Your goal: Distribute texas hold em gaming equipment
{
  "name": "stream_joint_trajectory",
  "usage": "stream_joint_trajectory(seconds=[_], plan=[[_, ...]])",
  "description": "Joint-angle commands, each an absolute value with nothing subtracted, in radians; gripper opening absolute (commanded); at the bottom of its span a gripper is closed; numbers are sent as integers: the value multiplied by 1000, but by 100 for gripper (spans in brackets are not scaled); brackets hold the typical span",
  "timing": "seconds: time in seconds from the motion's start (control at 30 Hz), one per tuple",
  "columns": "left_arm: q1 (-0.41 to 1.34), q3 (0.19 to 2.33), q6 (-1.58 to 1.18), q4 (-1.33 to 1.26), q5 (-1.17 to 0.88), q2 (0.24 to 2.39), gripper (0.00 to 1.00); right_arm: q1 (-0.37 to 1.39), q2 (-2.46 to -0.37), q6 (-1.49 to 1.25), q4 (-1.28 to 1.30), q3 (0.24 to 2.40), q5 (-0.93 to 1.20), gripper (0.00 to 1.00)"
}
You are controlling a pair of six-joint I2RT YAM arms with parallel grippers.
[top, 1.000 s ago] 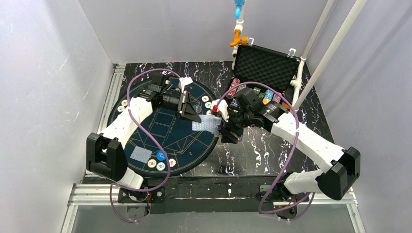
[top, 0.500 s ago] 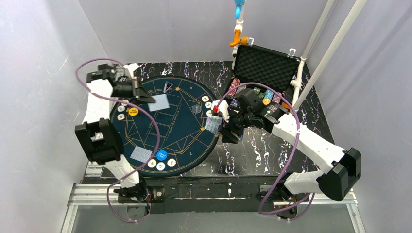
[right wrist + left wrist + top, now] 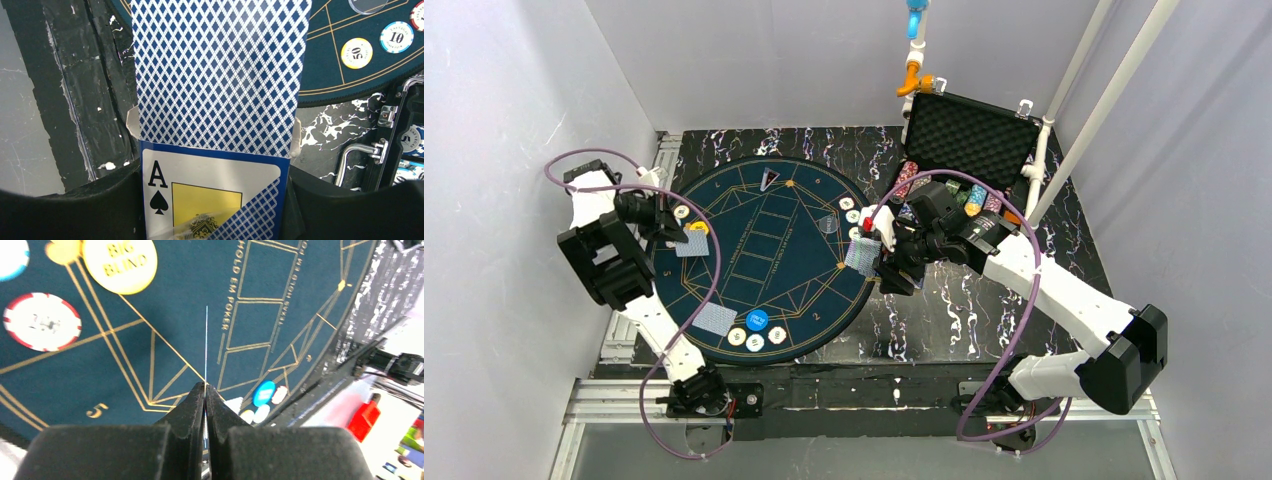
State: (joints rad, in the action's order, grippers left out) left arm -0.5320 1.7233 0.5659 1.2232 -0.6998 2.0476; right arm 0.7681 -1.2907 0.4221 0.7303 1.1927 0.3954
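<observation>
Your left arm is folded tight against the left side of the tabletop (image 3: 944, 310), elbow raised and forearm turned inward. This puts the left end effector (image 3: 667, 222) over the left rim of the round mat (image 3: 769, 215). It is clenched on a single playing card (image 3: 692, 243). In the left wrist view its fingers (image 3: 187, 405) press together on that card, which shows only as a thin edge-on line above the mat's gold markings. The yellow button disc (image 3: 120, 262) and a red-and-white chip (image 3: 42, 321) lie off to one side. From above, the card sits just beside the yellow disc; you cannot tell whether it touches the mat. Your right arm reaches from the near right corner toward the mat's right edge with the wrist bent. The right end effector (image 3: 886, 252) grasps a card box (image 3: 212, 192) printed with the ace of spades, and a blue-backed card (image 3: 220, 75) stands out of its open top. A face-down card (image 3: 715, 319) lies at the near left of the mat, near the blue button disc (image 3: 757, 320) and three chips (image 3: 755, 343). The black case (image 3: 969, 135) stands open behind. A second ago the left arm was stretched across the mat to the right end effector. Half a second ago it held the card over the far left of the mat, and it has since drawn back beside the yellow disc. The right arm has kept its pose over the last half second.
</observation>
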Motion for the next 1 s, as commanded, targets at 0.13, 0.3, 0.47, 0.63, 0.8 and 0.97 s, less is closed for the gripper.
stream_joint_trajectory(seconds=[0.13, 0.3, 0.47, 0.63, 0.8, 0.97], plan=[[-542, 1794, 654, 1197, -600, 2133, 0, 769, -1275, 428, 709, 1215, 405, 1], [-549, 1773, 675, 1192, -564, 2167, 0, 768, -1281, 430, 716, 1216, 405, 1], [-561, 1759, 677, 1118, -488, 2178, 1, 768, -1291, 430, 722, 1228, 414, 1], [-570, 1778, 695, 1073, -413, 2199, 13, 769, -1301, 430, 727, 1241, 415, 1], [-572, 1801, 706, 1083, -395, 2197, 42, 769, -1298, 433, 729, 1236, 413, 1], [-574, 1852, 723, 1157, -415, 2133, 61, 769, -1292, 446, 726, 1237, 404, 1]])
